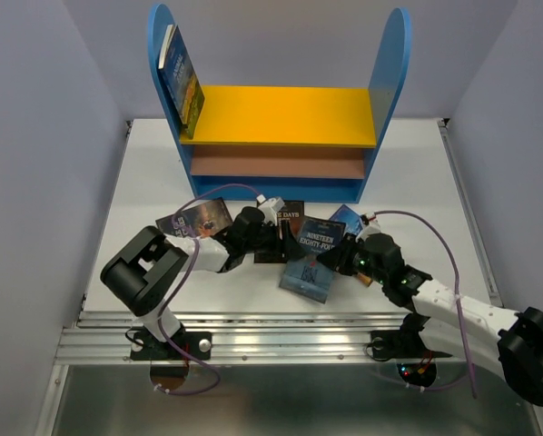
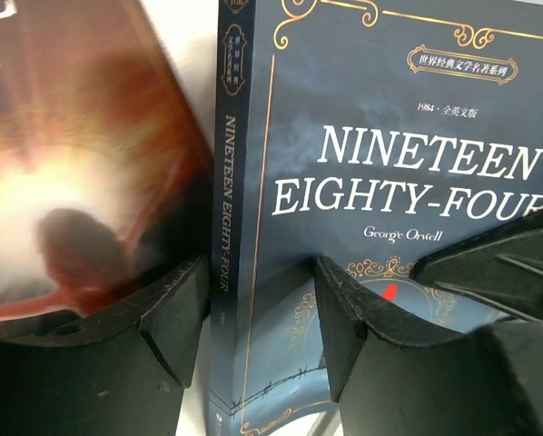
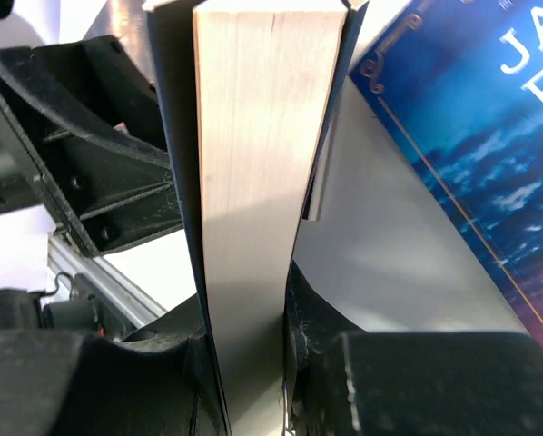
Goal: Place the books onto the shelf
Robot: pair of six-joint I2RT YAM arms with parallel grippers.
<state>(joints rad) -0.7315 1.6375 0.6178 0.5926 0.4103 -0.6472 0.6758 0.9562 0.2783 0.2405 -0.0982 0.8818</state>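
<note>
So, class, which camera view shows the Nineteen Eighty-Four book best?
Left wrist: Nineteen Eighty-Four fills the frame, with the cover title and spine readable. Top external shows it small, between the left gripper and right gripper. Right wrist shows only its page edge, pinched between that gripper's jaws.

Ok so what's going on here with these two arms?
Only the right arm has hold of the Nineteen Eighty-Four book: the left pincer straddles its spine, the right pincer clamps its page edge. At least one shelved book already leans against the left panel of the shelf; other books lie on the table.
</note>
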